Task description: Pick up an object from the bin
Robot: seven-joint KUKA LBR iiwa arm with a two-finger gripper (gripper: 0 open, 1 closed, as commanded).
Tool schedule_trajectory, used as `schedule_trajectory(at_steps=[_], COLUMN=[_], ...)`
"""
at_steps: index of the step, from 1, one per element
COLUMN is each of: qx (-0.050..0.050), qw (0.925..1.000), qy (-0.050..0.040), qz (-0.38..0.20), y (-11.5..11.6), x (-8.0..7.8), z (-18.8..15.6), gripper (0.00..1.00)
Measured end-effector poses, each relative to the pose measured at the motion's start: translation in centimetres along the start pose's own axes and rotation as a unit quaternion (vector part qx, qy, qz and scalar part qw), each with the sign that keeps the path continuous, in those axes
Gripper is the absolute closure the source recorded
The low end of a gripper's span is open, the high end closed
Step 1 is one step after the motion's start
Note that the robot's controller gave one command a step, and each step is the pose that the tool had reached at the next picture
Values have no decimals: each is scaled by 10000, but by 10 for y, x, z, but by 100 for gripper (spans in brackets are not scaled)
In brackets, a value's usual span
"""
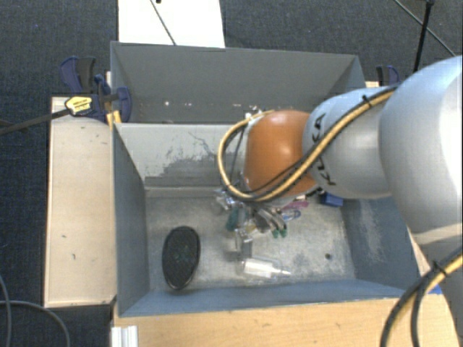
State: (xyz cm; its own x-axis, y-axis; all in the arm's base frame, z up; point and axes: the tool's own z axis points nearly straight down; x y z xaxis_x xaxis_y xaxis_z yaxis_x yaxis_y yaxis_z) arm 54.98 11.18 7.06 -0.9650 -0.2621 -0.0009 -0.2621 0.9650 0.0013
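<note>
- Clear little tube: lies flat by the bin's front wall, just ahead of the gripper. Looks round, so it would likely roll off if nudged.
- Black oval pad: front-left of the floor, apart from the rest and out of the way.
- Gripper: down at mid-floor over a small heap of green and pink bits. Grip state: cannot tell, the wrist hides it.
- Risk: the bits are bunched, so a close could catch two things or only an edge, and the pick would drop.
- Blue piece: right side, under the arm.
- Orange cover and cables hang low, possible snag on the back wall.
- Bin floor is scuffed grey metal, with dark carpet around it.
</note>
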Motion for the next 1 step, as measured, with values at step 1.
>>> schedule_trajectory(at_steps=[1], qx=[21], qw=[9988], qy=[-22], qz=[-497], y=[-56], x=[-1], z=[0], gripper=[0])
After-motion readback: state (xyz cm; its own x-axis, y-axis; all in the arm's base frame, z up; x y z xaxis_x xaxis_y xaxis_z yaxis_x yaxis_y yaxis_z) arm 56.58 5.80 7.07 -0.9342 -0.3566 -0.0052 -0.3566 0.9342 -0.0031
